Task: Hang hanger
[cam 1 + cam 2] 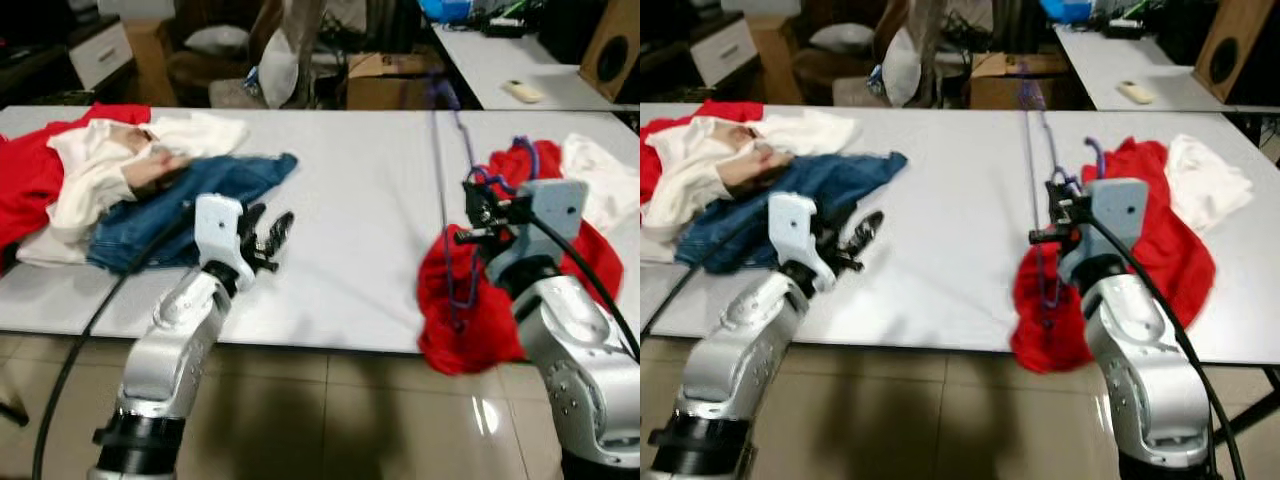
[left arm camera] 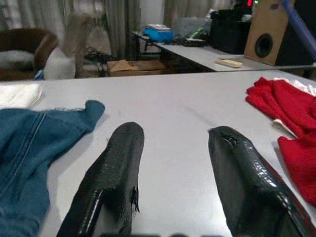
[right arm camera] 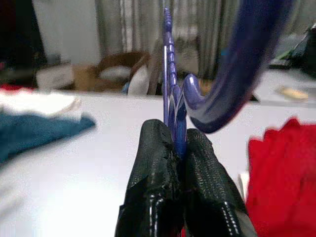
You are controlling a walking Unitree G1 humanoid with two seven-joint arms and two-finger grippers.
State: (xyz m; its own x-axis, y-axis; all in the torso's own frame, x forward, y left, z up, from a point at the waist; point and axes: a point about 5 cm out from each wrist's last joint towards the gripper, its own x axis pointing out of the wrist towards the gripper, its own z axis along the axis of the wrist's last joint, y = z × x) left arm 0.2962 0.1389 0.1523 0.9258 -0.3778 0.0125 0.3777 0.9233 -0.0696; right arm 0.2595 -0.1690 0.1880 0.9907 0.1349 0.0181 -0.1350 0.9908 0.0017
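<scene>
The right gripper [image 3: 178, 143] is raised over the near right part of the white bench [image 1: 370, 210], its jaws pressed together on the thin edge of a purple hanger [image 3: 174, 98], whose curved hook arcs up and across just above the black fingertips [image 3: 158, 148] in the right wrist view. In the head views the hanger [image 1: 1040, 200] stands nearly upright from the gripper, one long arm rising toward the far side of the bench and its lower part running down in front of a red garment [image 1: 470, 300]. That garment lies crumpled on the bench's near right edge and spills over it, directly beneath and behind the right wrist, with a white cloth [image 1: 1205, 180] just beyond it toward the right. The left gripper [image 2: 173, 173] hovers well above bare bench surface near the front edge, jaws apart with nothing between them. Just to its left lies a blue denim piece [image 1: 190, 200], partly overlapped by a white garment [image 1: 100, 160] and another red garment [image 1: 25, 170] at the far left. Behind the bench a cardboard box [image 1: 385, 75] sits on the floor; what is inside it cannot be made out.
</scene>
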